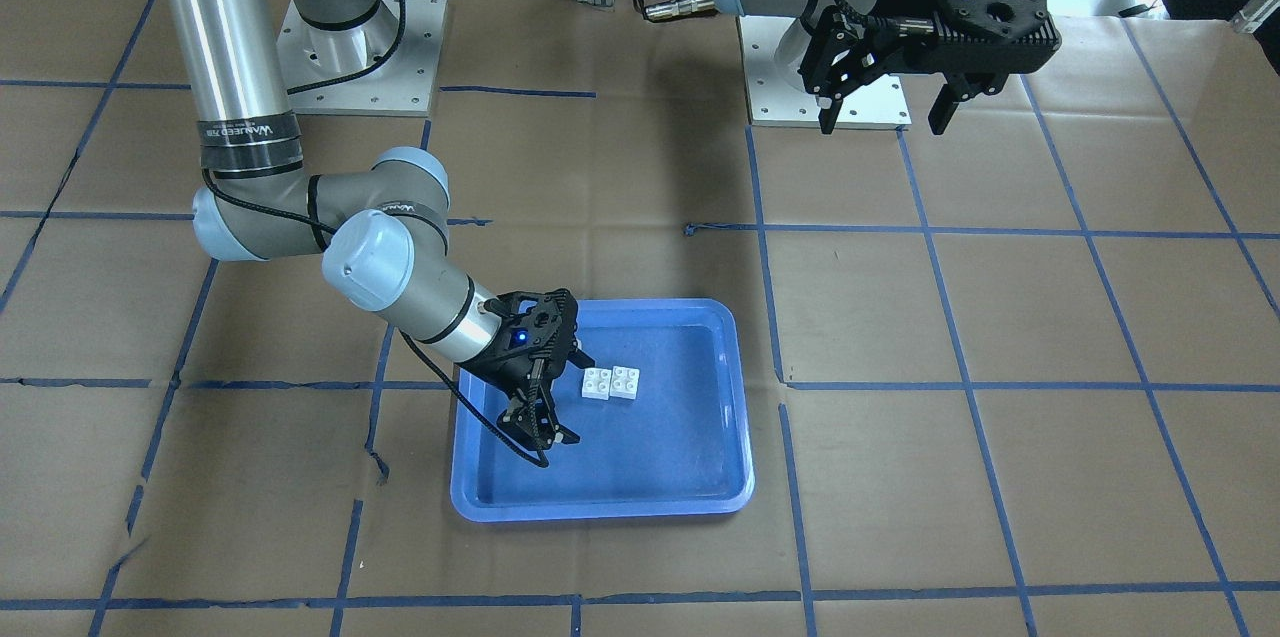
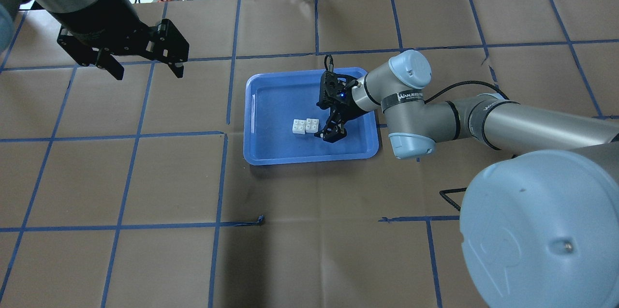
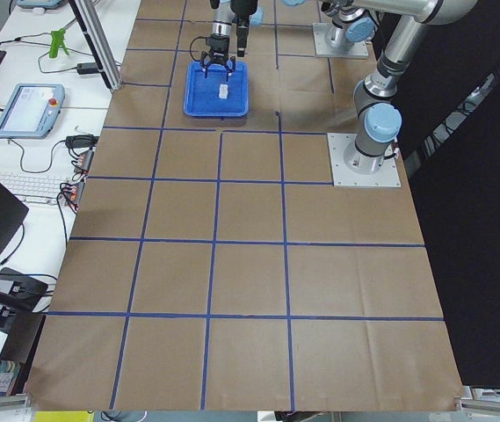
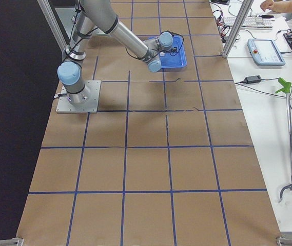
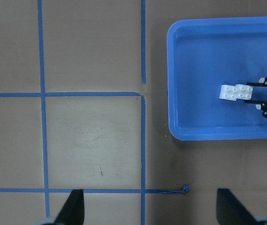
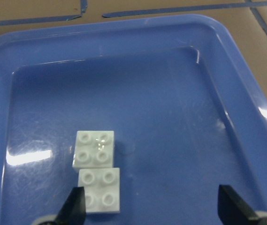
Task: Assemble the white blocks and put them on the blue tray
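The two white blocks [image 1: 611,383] lie touching, slightly offset, on the floor of the blue tray [image 1: 660,447]. I cannot tell whether they are locked together. My right gripper [image 1: 563,397] is open and empty, low inside the tray, just beside the blocks and apart from them. In the right wrist view the blocks [image 6: 97,173] sit close in front of the left fingertip [image 6: 74,206]. My left gripper [image 2: 149,72] is open and empty, high above the table, far from the tray [image 2: 271,105]. The left wrist view shows the blocks [image 5: 236,92] in the tray [image 5: 185,70].
The table is covered in brown paper with a blue tape grid [image 2: 222,134]. The arm bases [image 1: 360,57] stand at the robot's edge. Keyboards and cables [image 3: 34,180] lie on a side bench beyond the table.
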Available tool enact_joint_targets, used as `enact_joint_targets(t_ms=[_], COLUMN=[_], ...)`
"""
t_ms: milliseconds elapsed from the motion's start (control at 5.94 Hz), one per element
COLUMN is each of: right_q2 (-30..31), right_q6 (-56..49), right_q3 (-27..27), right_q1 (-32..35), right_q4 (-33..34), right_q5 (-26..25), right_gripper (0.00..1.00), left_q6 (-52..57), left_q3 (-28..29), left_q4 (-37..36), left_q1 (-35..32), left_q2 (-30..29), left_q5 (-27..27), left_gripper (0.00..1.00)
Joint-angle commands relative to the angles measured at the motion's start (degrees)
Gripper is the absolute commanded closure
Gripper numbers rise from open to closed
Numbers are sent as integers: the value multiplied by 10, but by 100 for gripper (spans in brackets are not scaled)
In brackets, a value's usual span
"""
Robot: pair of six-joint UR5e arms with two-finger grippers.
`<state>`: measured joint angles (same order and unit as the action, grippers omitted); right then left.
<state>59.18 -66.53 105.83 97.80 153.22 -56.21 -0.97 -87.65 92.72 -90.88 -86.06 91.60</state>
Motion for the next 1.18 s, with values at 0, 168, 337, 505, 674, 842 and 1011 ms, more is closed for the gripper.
enact_joint_targets(t_ms=[0,168,337,505,674,842,1011], right_q2=[52,82,101,118,151,187,223], right_q6=[47,76,147,205,290,376,457], right_q3=[-55,-99,-132,-155,-157,-160,-164], right_q1=[-5,-9,-16,-33,-46,-58,-61], right_q4=[-122,-238,-312,-376,-443,-505,-552], right_q5=[-54,-109,-175,-223,-237,-265,-315], right_gripper=[0,0,0,0,0,0,0], left_q6=[0,0,0,0,0,0,0], left_q3=[-1,0,0,0,0,-1,-1], left_q4=[0,0,0,0,0,0,0], left_q1=[0,0,0,0,0,0,0], left_q2=[0,0,1,1,1,2,3], left_q5=[0,0,1,0,0,1,1], left_gripper=[1,1,1,1,1,1,1])
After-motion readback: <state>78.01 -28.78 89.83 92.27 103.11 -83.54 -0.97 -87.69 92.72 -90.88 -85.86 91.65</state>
